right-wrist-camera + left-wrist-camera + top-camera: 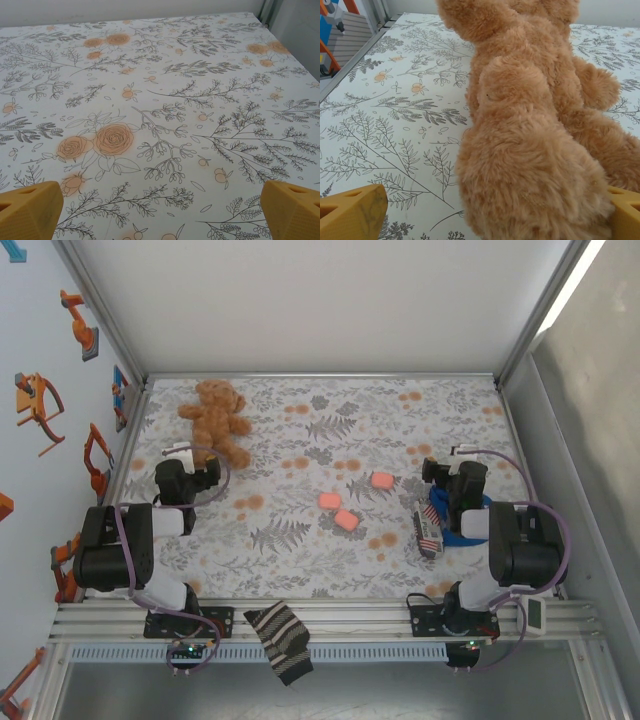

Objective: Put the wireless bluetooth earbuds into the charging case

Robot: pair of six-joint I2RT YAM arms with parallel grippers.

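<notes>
Nothing here can actually be read. The nearest thing to a label is the small flat packet with a stars-and-stripes print (428,527), lying on the floral-cloth bench (300,570) close to the right arm; any wording on it is too small to make out. A little white rectangular box (535,616) hangs beside that arm's base, its pale face too small to read. On the light blue wall at the left, the orange robot-arm pictures (40,405) are plain drawings, with no letters or numbers I can tell.
</notes>
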